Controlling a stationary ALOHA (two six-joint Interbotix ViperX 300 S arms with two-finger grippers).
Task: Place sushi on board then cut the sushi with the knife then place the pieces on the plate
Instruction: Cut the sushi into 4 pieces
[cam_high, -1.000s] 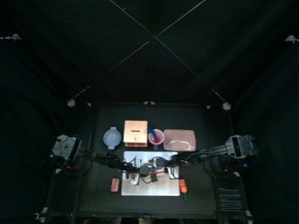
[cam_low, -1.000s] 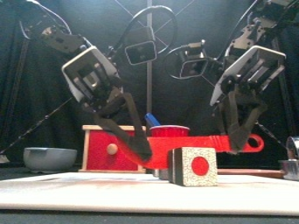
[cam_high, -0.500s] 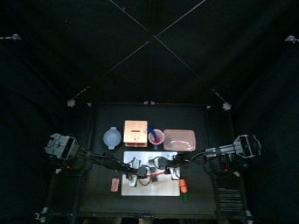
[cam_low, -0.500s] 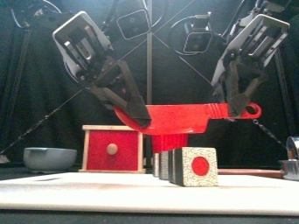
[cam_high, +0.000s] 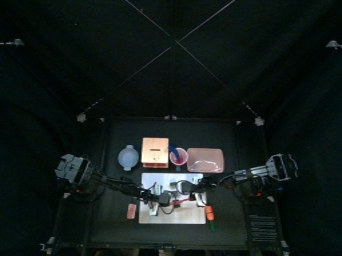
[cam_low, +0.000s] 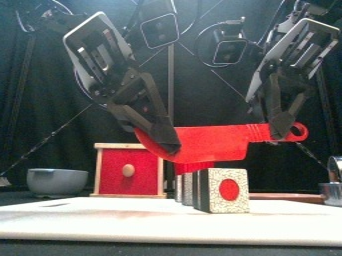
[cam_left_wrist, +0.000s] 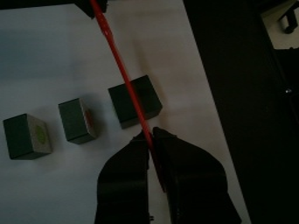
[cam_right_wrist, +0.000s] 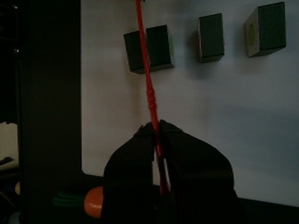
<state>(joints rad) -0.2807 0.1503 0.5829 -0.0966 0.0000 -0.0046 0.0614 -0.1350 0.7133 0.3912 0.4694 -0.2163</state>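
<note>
Though still clamped between left hand and right hand — red knife now aslant, left end lower.

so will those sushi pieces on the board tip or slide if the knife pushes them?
Probably not very tippy: the sushi pieces sit as chunky blocks with gaps between, so a nudge from the red knife probably wouldn't topple one. Likely to slide, though; the white board looks smooth. Flat sides, so rolling seems unlikely.
</note>
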